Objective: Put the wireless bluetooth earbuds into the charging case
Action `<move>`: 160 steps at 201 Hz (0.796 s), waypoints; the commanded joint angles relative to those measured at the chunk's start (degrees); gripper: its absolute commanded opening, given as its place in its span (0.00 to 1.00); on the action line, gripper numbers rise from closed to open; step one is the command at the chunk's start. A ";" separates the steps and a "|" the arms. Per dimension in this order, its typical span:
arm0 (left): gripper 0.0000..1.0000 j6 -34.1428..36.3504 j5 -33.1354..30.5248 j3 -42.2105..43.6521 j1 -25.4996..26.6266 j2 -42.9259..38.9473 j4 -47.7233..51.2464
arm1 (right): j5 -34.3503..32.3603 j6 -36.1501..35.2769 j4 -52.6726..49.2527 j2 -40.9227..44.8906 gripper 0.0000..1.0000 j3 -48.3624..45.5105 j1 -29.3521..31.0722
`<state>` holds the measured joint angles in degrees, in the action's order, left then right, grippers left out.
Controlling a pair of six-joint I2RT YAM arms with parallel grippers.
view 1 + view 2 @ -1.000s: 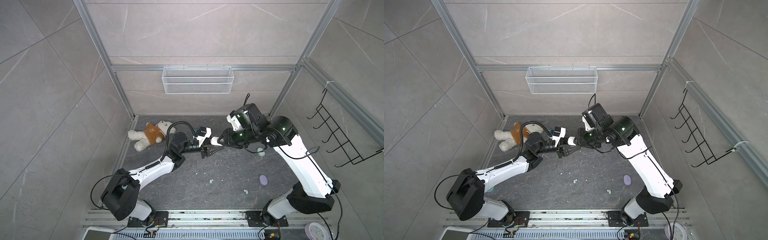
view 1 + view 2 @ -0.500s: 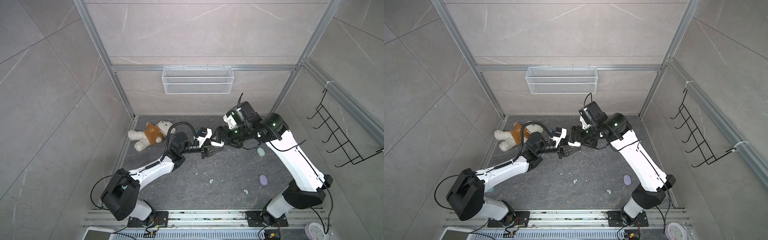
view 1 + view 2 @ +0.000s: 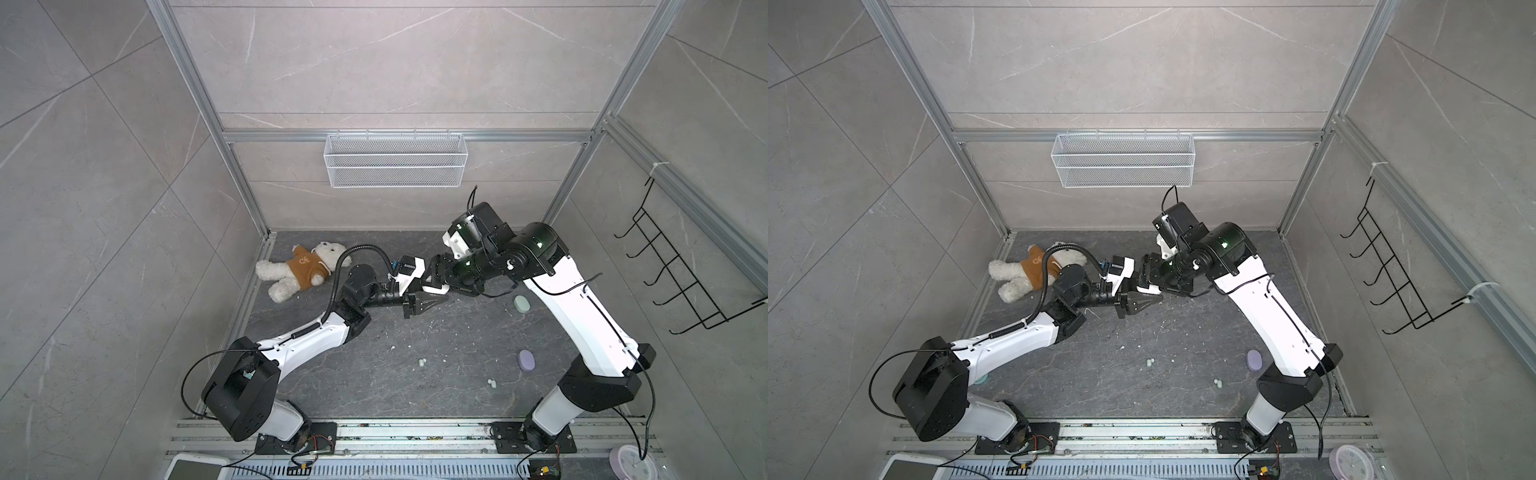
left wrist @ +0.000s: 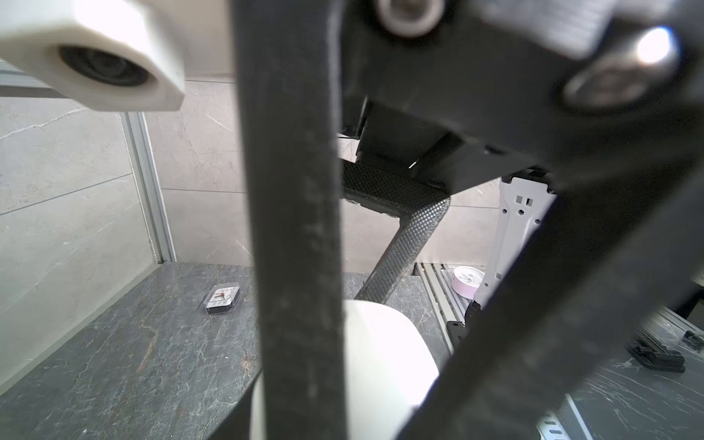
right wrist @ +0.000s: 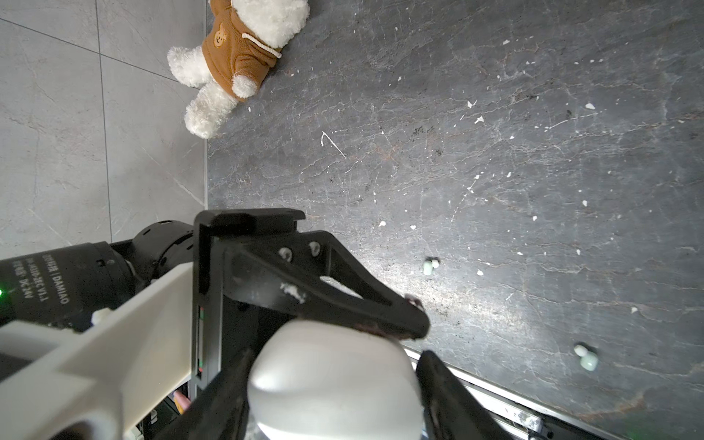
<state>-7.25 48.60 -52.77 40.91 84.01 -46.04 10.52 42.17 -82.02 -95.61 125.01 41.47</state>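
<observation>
A white, rounded charging case hangs in mid-air over the dark floor, and my left gripper is shut on it. In the left wrist view the case shows white between the black fingers. My right gripper meets it from the opposite side. Its jaws are open and straddle the case, with a thin gap on one side. Two pale mint earbuds lie on the floor below, seen in both top views.
A green oval case and a lilac one lie by the right arm. A teddy bear lies at the back left. A wire basket and a hook rack hang on the walls. White crumbs dot the floor.
The right arm swung in toward the left gripper, and its jaws now stand either side of the case. The left arm and its hold have not changed.
</observation>
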 commanded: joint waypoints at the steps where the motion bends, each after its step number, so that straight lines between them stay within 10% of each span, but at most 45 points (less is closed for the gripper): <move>1: 0.21 1.72 0.69 -0.44 0.14 -1.74 -1.43 | 0.21 -1.25 -2.08 -1.29 0.68 1.31 0.68; 96: 0.26 1.10 0.53 -0.73 0.15 -1.22 -0.55 | -1.01 -0.44 -0.73 0.09 0.51 -0.08 0.97; 160: 0.79 1.09 -3.07 2.55 0.15 -3.16 2.92 | -5.51 0.40 4.40 7.60 0.50 -11.28 -3.91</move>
<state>-7.05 47.57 -51.68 40.91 83.57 -43.70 7.35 42.02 -79.85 -92.33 118.72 40.27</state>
